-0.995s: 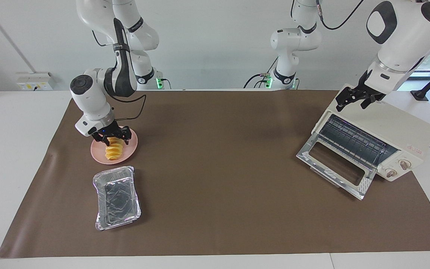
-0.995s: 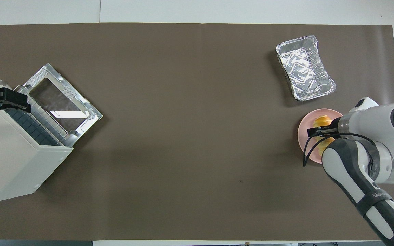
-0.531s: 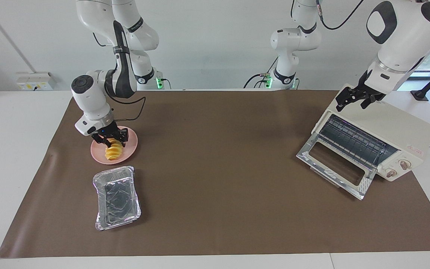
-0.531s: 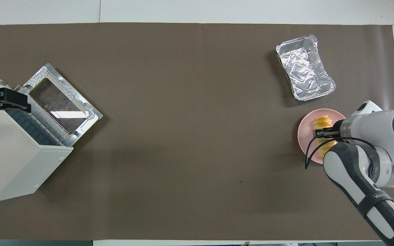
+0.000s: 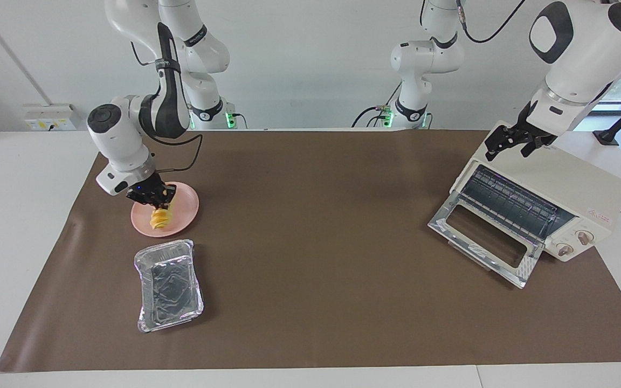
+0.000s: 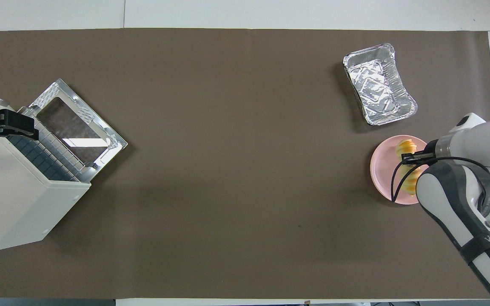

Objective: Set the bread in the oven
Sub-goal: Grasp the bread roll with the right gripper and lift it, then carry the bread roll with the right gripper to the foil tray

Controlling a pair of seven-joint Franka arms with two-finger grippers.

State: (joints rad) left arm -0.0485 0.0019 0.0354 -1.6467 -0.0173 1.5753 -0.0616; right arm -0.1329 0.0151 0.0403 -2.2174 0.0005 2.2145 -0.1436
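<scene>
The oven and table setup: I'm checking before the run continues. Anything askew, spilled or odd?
Nothing stands out. The oven sits angled with its door down. The right gripper grips the bread over the pink plate.

Little readable text. Right arm: white lettering on the dark band at its 5 o'clock end in the overhead view, starts "WA", rest too small to read. Same arm in the facing view: small white lettering on the black rings of the upper links, too small to read. Oven: small red label on the top at the 4 o'clock corner, characters illegible; in the overhead view a red-marked sticker at its 7 o'clock corner, also illegible.
</scene>
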